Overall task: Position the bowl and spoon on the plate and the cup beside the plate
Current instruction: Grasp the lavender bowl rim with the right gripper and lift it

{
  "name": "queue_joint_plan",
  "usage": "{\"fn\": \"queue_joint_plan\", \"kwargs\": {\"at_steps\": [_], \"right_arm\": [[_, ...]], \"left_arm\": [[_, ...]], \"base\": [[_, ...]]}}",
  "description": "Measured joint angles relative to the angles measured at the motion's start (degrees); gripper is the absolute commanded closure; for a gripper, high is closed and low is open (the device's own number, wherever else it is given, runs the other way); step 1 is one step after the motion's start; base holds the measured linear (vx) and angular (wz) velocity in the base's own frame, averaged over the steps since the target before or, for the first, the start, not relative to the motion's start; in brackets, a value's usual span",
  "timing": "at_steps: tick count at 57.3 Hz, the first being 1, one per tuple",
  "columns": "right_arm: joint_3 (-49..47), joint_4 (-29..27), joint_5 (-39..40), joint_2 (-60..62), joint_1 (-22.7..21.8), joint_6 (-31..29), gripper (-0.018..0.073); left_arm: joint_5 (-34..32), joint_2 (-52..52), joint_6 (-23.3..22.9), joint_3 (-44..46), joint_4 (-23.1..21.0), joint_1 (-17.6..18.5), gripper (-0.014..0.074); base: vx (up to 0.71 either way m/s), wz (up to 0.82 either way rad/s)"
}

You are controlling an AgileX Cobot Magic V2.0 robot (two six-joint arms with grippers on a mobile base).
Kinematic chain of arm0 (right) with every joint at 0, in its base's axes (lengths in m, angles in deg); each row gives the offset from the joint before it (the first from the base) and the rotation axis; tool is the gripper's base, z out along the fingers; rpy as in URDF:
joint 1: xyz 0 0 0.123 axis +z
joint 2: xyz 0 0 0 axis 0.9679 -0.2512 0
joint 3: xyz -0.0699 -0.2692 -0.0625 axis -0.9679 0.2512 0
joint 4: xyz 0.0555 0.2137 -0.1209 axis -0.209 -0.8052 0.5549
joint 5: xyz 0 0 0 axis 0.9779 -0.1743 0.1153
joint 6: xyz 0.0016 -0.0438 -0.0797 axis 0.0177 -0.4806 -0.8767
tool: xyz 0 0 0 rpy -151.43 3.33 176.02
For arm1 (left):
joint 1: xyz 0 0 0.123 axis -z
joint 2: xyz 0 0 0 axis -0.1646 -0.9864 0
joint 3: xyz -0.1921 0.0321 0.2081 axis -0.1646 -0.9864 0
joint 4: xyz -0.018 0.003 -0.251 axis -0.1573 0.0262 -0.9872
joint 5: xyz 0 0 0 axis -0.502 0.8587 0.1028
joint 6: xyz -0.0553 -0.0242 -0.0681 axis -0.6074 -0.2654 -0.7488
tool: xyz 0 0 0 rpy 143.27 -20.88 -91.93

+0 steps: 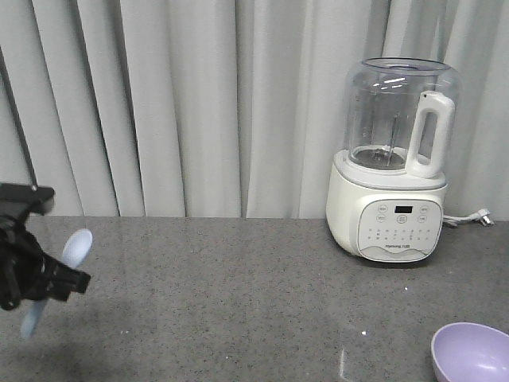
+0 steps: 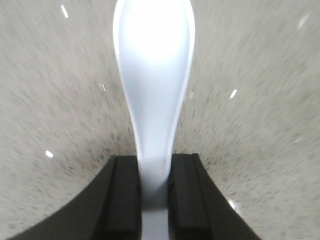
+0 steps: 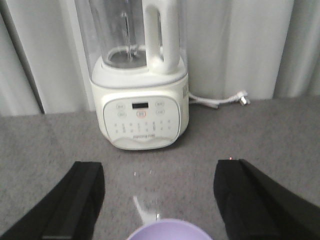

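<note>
My left gripper (image 1: pixel 49 280) hangs at the far left above the grey counter, shut on the handle of the pale blue spoon (image 1: pixel 75 248). In the left wrist view the spoon (image 2: pixel 152 95) stretches forward from between the two black fingers (image 2: pixel 125 197), scoop end away from me. The lavender bowl (image 1: pixel 472 354) sits at the bottom right edge of the counter. In the right wrist view my right gripper (image 3: pixel 159 200) is open, its wide-spread fingers (image 3: pixel 80 200) flanking the bowl's rim (image 3: pixel 170 232) at the bottom edge. The plate and the cup are out of view.
A white blender (image 1: pixel 394 163) with a clear jug stands at the back right, its cord (image 1: pixel 469 217) trailing to the right. Grey curtains (image 1: pixel 199 103) close off the back of the counter (image 1: pixel 238 302).
</note>
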Motion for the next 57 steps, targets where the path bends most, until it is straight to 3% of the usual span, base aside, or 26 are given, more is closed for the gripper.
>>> {"fn": "queue_joint_plan", "kwargs": {"at_steps": [14,20,36,57], "right_arm": [[-2.81,7.44,-19.56,-9.97,0.00,9.01,0.0051],[-3.83,9.43,-24.13,-16.08,-0.07,10.43,0.0051],[-3.94,9.72,-24.35,-27.18,-0.17,13.06,0.0051],[-4.25,14.39,-22.42,-29.96,-0.17,17.07,0.0051]], "left_arm": [[0.81,13.46,0.00,2.06,0.00,0.00,0.0603],[1.49,16.79,0.00,2.06,0.00,0.00,0.0603],[3.14,18.02,0.00,2.06,0.00,0.00,0.0600],[3.20,18.02,0.00,2.06,0.00,0.00,0.0599]], "base": [[0.00,0.00],[0.00,0.00],[0.00,0.00],[0.00,0.00]]}}
